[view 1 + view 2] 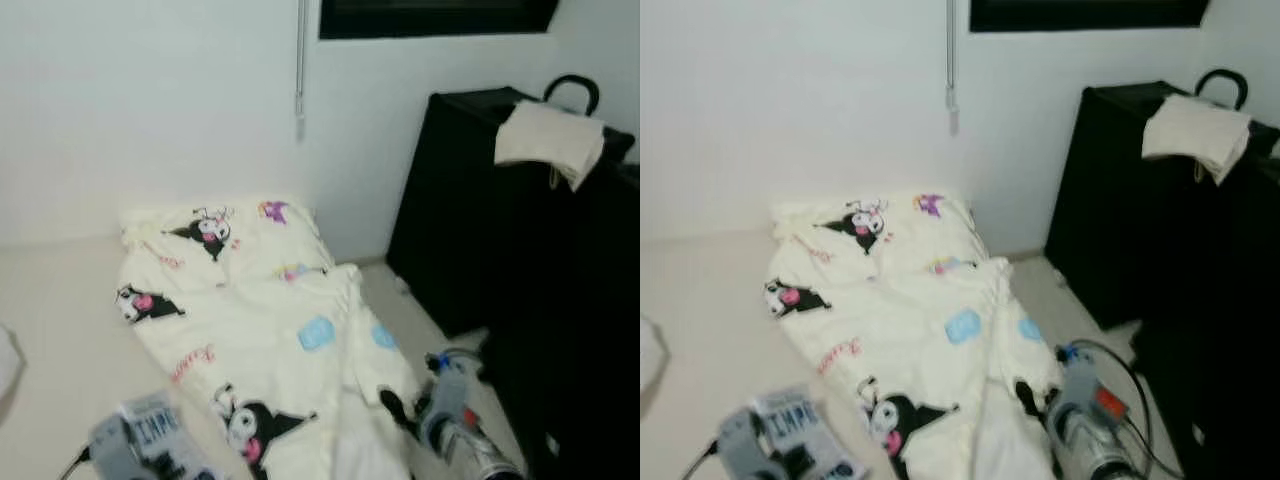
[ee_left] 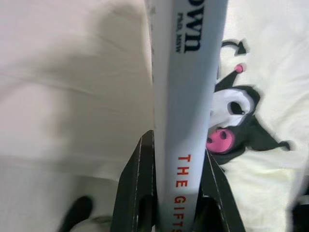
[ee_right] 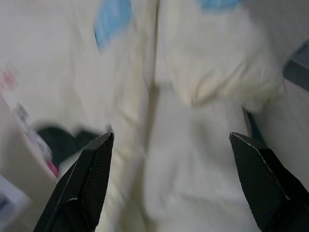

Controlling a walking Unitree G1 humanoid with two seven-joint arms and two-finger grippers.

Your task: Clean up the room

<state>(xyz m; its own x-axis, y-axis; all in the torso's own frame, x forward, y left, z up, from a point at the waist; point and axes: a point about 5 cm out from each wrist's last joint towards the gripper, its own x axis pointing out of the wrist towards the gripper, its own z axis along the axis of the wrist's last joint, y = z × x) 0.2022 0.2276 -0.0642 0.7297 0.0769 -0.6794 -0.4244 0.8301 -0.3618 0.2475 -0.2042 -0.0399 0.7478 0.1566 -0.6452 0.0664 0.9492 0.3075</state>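
My left gripper [image 2: 174,193] is shut on a pale blue-grey book [image 2: 186,96], held spine-up; the book [image 1: 150,425] shows at the bottom left of the eye views, over the mattress beside the bedding. A cream quilt [image 1: 270,330] printed with black cartoon characters lies spread on the mattress, its pillow end [image 1: 215,235] against the white wall. My right gripper [image 3: 171,179] is open, its fingers [image 3: 84,179] wide apart just above the quilt's rumpled near edge; the right arm [image 1: 455,415] sits at the bottom right.
A black cabinet [image 1: 480,220] stands against the wall on the right, with a folded cream cloth [image 1: 550,140] and a black handle [image 1: 572,88] on top. A narrow floor strip [image 1: 415,310] runs between quilt and cabinet. Something white [image 1: 8,360] lies at the far left.
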